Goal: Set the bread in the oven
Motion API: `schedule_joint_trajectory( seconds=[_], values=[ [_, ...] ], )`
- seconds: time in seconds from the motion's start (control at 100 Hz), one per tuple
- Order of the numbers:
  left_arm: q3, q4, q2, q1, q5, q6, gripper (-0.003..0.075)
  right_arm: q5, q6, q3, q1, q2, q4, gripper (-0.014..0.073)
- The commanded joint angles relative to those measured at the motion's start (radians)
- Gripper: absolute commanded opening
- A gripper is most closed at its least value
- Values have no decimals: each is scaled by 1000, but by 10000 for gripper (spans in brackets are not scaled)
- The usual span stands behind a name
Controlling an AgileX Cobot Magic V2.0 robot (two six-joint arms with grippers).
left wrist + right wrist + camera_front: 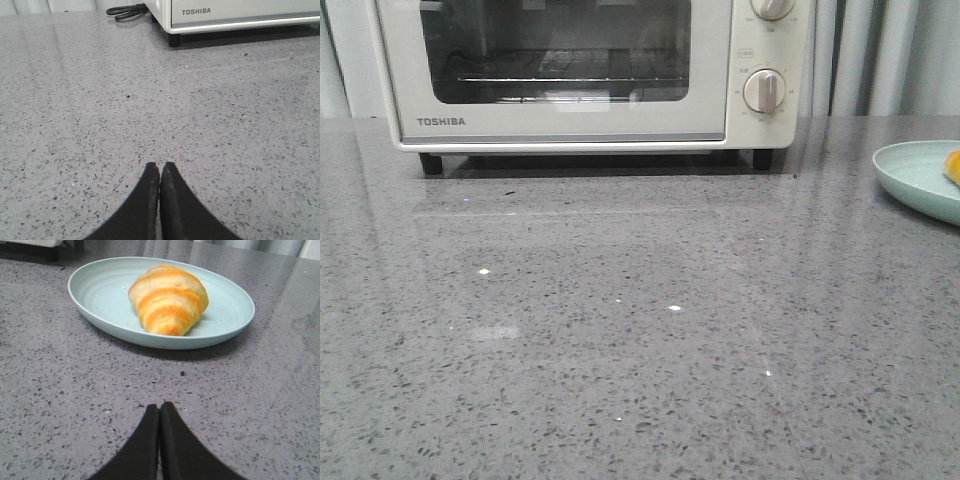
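Observation:
The cream-white TOSHIBA oven [590, 70] stands at the back of the counter with its glass door closed; its lower corner also shows in the left wrist view [235, 15]. The bread [167, 300], golden-orange with cream stripes, lies on a pale green plate [100, 295]. In the front view only an orange sliver of the bread [953, 168] shows on the plate [920, 180] at the right edge. My left gripper [160, 165] is shut and empty above bare counter, short of the oven. My right gripper [160, 405] is shut and empty, a short way in front of the plate.
A grey speckled stone counter [640, 330] fills the scene. A black cable [127, 11] lies coiled beside the oven's left side. Two round dial knobs [765, 90] sit on the oven's right panel. Pale curtains [880, 55] hang behind.

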Motion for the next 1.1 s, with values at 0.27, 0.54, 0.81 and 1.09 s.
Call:
schedule_joint_trajectory(
  seconds=[0.27, 0.54, 0.81, 1.09],
  values=[
    [22, -8, -28, 2, -71, -8, -21, -28, -11, 25, -6, -20, -6, -48],
    [22, -8, -28, 2, -71, -8, -21, -28, -11, 25, -6, -20, -6, -48],
    [22, 37, -28, 2, -94, -6, -21, -32, -11, 25, -6, -20, -6, -48],
    [22, -508, -28, -1, -358, -8, -21, -569, 13, 25, -6, -20, -66, -48]
  ],
)
